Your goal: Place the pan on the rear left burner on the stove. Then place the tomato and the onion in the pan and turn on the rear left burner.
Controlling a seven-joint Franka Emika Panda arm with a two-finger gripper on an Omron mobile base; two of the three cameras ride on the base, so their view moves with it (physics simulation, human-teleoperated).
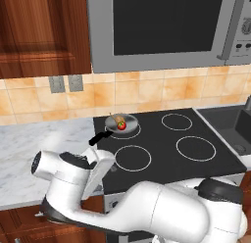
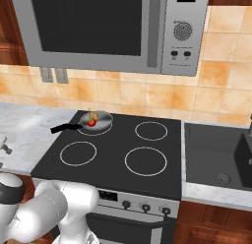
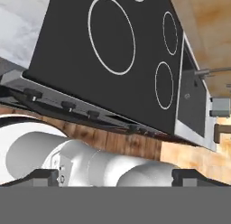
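Left base view gives me the clearest read on progress: the pan [image 1: 122,125] sits on the rear left burner [image 1: 124,131] of the stove [image 1: 162,161], its black handle pointing out over the front left toward the marble counter [image 1: 29,144]. Inside it I see the tomato [image 1: 122,125], and just behind it a tan shape that I take to be the onion [image 1: 117,120], though it is small and hard to make out. So I judge the placing steps done, and what is left is turning on that burner.

In the hand view I look along the front panel, where the row of knobs [image 3: 67,105] runs under the glass edge. The gripper is wide open and holds nothing; its tips are barely visible at the bottom of that view, so I lean on the rig's state for that.

For room: the arm is folded low in front of the stove, with the hand above counter height. The panel face is unobstructed, but the overhanging cooktop lip sits just above the knobs, and the pan handle juts out above on the left. The sink [image 2: 216,149] lies to the right, well apart from my path.
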